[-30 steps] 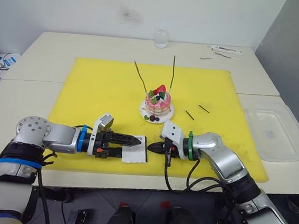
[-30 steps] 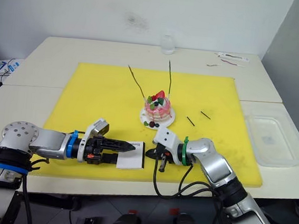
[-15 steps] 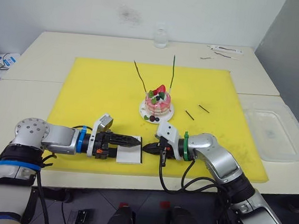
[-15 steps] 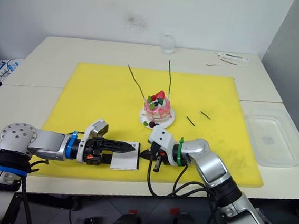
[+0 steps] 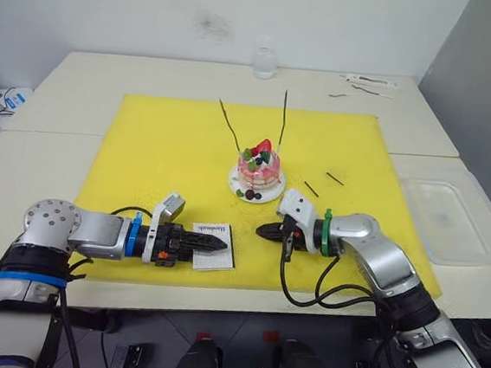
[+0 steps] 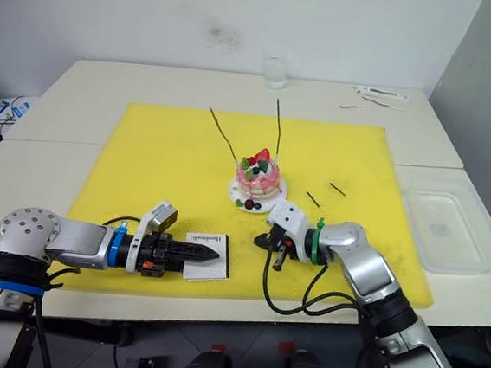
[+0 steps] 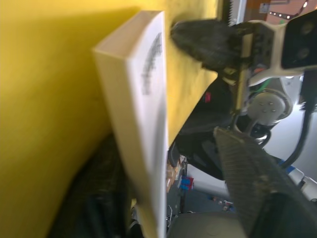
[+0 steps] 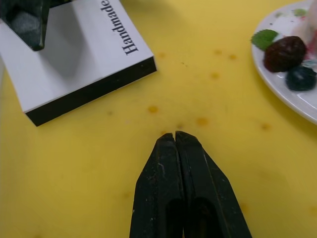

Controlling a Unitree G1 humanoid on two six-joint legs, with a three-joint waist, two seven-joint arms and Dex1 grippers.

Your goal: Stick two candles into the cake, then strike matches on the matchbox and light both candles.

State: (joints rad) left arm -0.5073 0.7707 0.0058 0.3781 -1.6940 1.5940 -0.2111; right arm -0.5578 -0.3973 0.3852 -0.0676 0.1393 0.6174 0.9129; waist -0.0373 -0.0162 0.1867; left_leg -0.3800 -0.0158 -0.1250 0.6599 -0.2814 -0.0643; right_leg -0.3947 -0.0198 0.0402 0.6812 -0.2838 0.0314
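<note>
Left gripper closing on matchbox at mat's front edge, right gripper jaws together, empty – matches unpicked beside cake – risk: thin sticks slip from pinch

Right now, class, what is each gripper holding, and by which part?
The left gripper holds nothing yet; it is closing on the flat white rectangular matchbox across its broad faces at its left end. The right gripper is shut, holding nothing.
</note>
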